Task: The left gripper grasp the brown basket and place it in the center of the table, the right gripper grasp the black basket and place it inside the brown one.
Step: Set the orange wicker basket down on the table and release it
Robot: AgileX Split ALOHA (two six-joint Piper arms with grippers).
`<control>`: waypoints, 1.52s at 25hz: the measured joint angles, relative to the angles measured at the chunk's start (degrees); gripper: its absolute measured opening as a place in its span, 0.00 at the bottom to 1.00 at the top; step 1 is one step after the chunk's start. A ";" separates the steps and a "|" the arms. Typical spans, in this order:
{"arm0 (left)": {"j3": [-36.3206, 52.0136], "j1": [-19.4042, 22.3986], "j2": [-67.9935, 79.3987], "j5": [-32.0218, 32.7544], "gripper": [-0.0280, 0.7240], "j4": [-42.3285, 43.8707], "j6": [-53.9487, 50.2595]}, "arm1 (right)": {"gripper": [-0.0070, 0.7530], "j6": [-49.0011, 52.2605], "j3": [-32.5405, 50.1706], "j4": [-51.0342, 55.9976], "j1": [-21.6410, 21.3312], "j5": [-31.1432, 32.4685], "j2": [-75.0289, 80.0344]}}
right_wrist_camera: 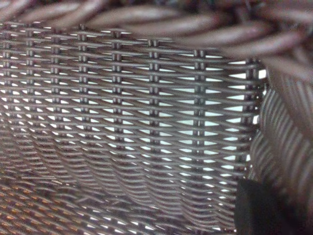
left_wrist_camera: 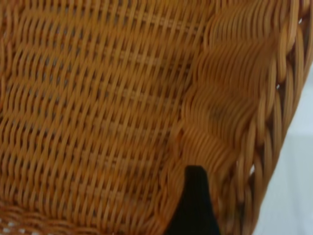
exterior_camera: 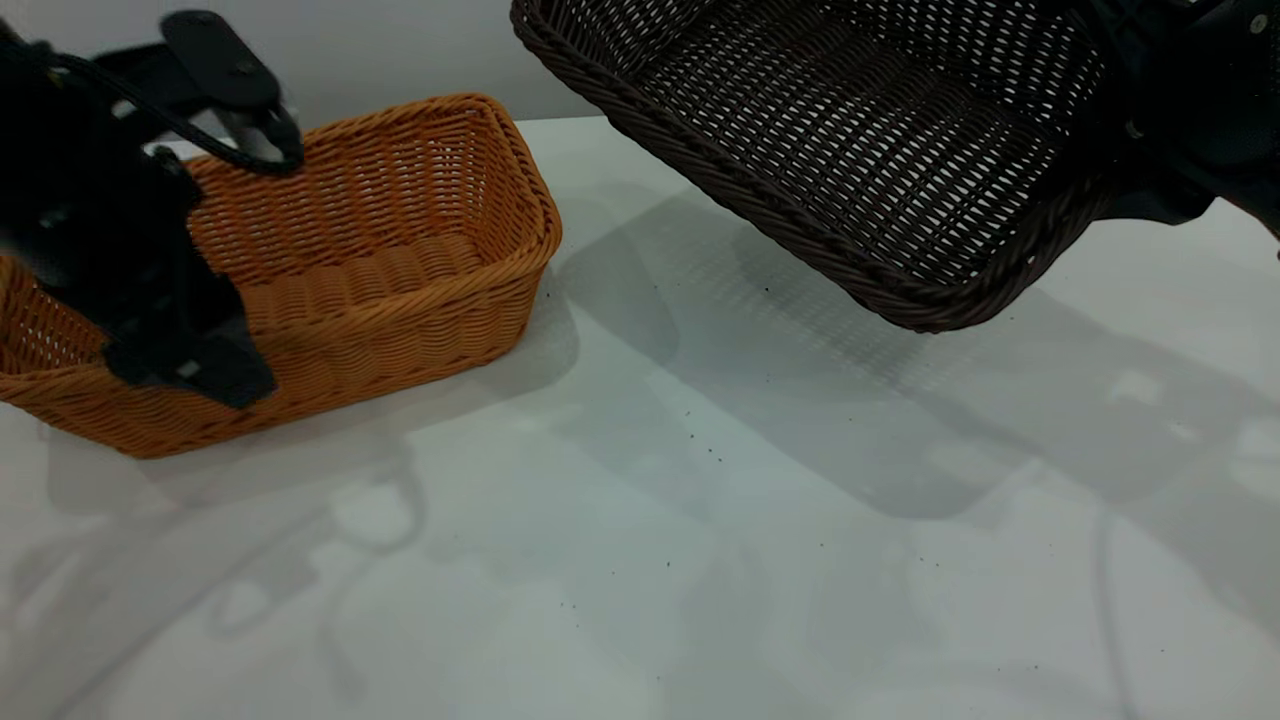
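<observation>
Your right gripper (exterior_camera: 1150, 170) is clamping the right-hand rim of the black basket (exterior_camera: 850, 140) and holding it in the air, tilted so its open mouth is facing the exterior camera, its shadow falling on the white table (exterior_camera: 700, 560) below. In the right wrist view, one black finger (right_wrist_camera: 264, 208) is lying against the inside of the dark weave (right_wrist_camera: 146, 122). Your left gripper (exterior_camera: 190, 330) is sitting on the near wall of the brown basket (exterior_camera: 400, 240), closed on it, with one finger (left_wrist_camera: 195, 205) showing inside against the orange-tan wicker (left_wrist_camera: 98, 107). That basket is resting at the table's left side, well apart from the black one.
</observation>
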 joint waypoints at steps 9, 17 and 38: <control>-0.16 0.00 4.39 -6.87 0.57 -0.14 0.30 | 0.17 -2.47 0.00 0.00 0.00 0.00 0.00; -0.16 -2.19 6.90 -8.11 0.17 0.26 2.95 | 0.17 -7.19 -4.19 -0.83 0.00 1.79 -0.06; -0.11 -27.80 6.63 0.17 0.17 -0.32 6.30 | 0.17 -6.58 -14.38 -16.69 -15.49 29.22 -0.06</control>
